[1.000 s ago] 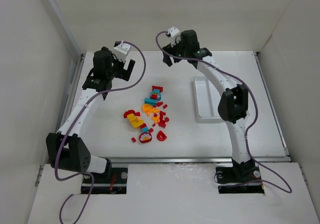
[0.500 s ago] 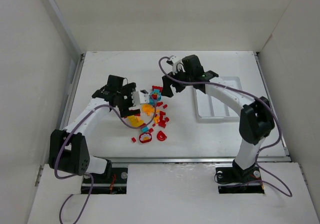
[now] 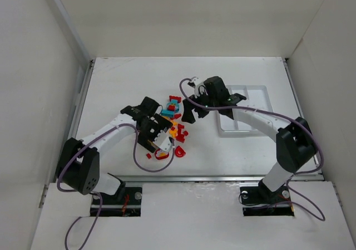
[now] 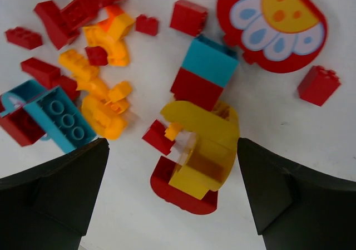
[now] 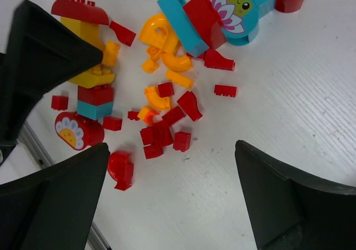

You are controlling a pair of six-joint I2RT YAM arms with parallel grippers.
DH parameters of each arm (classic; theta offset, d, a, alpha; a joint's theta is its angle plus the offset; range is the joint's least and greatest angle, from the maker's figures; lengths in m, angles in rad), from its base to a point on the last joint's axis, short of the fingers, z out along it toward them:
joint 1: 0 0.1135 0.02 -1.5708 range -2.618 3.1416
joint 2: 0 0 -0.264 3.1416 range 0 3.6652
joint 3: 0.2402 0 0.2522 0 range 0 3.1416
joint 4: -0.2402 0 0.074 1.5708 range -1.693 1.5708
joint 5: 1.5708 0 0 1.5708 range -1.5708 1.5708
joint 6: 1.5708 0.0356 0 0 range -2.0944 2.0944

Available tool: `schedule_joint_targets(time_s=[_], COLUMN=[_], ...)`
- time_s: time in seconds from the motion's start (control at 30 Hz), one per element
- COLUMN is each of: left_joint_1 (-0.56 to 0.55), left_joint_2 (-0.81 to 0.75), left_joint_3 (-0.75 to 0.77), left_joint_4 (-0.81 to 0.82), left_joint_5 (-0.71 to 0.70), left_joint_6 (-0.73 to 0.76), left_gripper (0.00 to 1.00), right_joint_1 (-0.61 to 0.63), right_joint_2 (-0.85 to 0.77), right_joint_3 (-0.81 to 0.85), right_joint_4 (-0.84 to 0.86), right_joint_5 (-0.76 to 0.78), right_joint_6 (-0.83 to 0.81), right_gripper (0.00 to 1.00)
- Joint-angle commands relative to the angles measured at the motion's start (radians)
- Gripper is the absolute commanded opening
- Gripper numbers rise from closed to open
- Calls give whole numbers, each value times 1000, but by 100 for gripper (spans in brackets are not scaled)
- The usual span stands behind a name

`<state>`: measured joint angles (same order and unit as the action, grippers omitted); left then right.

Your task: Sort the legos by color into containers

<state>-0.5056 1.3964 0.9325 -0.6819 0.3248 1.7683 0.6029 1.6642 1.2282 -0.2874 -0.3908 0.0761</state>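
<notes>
Hovering low over the legos [image 3: 173, 128] with the left gripper [image 4: 172, 189] spread wide and holding nothing, straddling a yellow arch piece [image 4: 203, 150] that touches a teal-on-red brick stack [image 4: 206, 72]. Farther out, seeing orange curved pieces [image 4: 103, 111], a studded teal brick [image 4: 58, 116] and a red flower-printed piece [image 4: 272, 24]. Hanging over the pile's far side with the right gripper [image 5: 169, 200] equally wide and empty, above scattered red bricks [image 5: 164, 133] and a teal face-printed piece [image 5: 239, 5]. Finding the pile loose on the table [image 3: 122, 94], near the white tray [image 3: 266, 94], partly hidden under the right arm.
</notes>
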Motion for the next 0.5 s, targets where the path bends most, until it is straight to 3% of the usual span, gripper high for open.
schedule_joint_targets(time_s=[0.0,0.23,0.47], left_joint_1=[-37,-56,-56], left_joint_2=[-5,-5,50], left_joint_3=[-12,-23,-86], left_joint_4=[-84,-151,-21], left_joint_5=[-36,-107,-173], left_joint_6=[82,140,100], left_gripper=[100,100,100], right_joint_1=[8,8,17], right_joint_2=[-92,-135,-135], right_joint_3=[-13,-74,-93], right_joint_4=[63,73,73], right_joint_5=[27,47,56], right_joint_6=[16,25,25], right_gripper=[100,100,100])
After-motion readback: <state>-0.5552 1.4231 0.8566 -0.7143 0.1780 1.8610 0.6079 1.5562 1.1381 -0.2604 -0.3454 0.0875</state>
